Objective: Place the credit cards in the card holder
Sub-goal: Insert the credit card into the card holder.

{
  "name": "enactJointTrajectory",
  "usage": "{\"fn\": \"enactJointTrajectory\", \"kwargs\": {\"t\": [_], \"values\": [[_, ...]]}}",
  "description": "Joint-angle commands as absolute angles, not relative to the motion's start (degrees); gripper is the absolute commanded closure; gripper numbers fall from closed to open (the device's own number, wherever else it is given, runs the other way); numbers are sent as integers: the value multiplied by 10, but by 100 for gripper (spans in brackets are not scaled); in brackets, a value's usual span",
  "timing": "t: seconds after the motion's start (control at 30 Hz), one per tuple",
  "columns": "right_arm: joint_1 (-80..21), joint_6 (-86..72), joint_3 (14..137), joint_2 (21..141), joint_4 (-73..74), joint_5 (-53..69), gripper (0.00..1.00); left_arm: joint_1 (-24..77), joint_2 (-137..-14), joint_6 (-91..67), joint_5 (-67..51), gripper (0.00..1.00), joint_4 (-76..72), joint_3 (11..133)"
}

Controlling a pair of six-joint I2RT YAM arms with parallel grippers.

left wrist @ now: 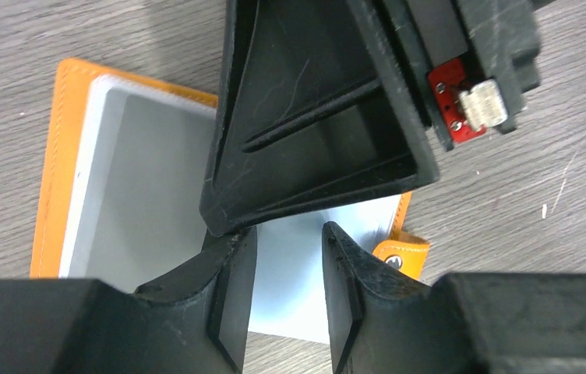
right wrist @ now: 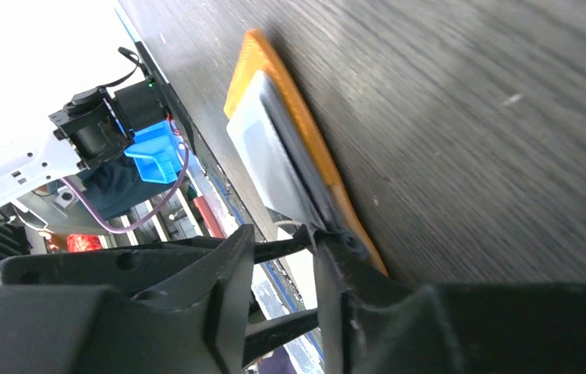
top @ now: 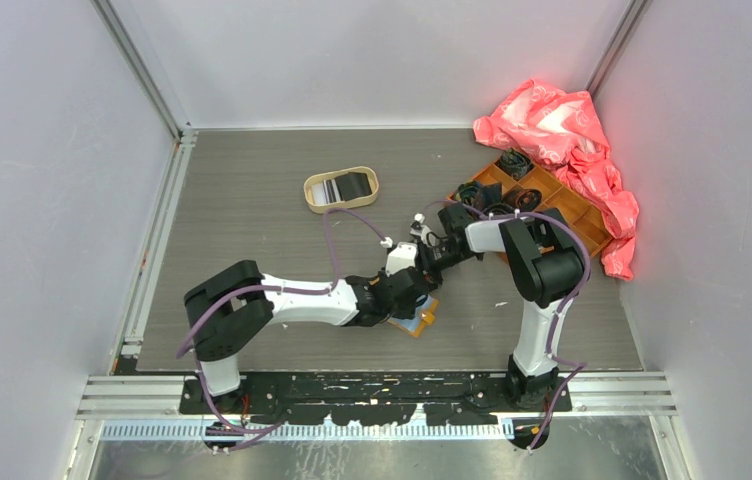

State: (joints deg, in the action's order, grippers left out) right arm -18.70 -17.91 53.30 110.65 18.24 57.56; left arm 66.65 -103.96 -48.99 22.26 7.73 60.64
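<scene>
Orange-tan leather marks the card holder (top: 428, 318) in the overhead view; it lies flat on the grey desk (top: 252, 230) near the front edge, with its pale plastic sleeves showing. The left arm (top: 302, 300) and right arm (top: 537, 265) meet just above it. Farther back, an oval tan tray (top: 342, 208) holds a striped card (top: 324, 188) and a black card (top: 354, 185).

In the right wrist view, the right claw (right wrist: 286, 261) is released, its fingers apart with nothing gripped; one fingertip (right wrist: 335, 241) sits against the holder's pale sleeves.

In the left wrist view, the left claw (left wrist: 286, 249) is spread and grasps nothing; it hangs over the holder's pale sleeves, which show through the gap. The right claw's black bulk hides the sleeves' upper right part, and the snap tab (left wrist: 399, 255) lies just beside one finger. I cannot tell whether a card is tucked into a pocket.
</scene>
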Motion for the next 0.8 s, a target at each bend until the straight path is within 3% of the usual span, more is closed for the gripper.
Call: {"fn": "enactJointTrajectory", "kwargs": {"t": [0.0, 0.23, 0.57, 0.77], "values": [[-190, -143, 559, 1104, 223, 556, 56, 664, -1025, -470, 293, 62, 104, 612], [-187, -90, 594, 1081, 290, 549, 45, 663, -1018, -420, 294, 61, 96, 620], [-180, -4, 634, 1058, 391, 527, 43, 662, -895, -309, 196, 62, 49, 576], [-177, 79, 668, 1065, 468, 519, 44, 639, -790, -267, 140, 50, 24, 516]]}}
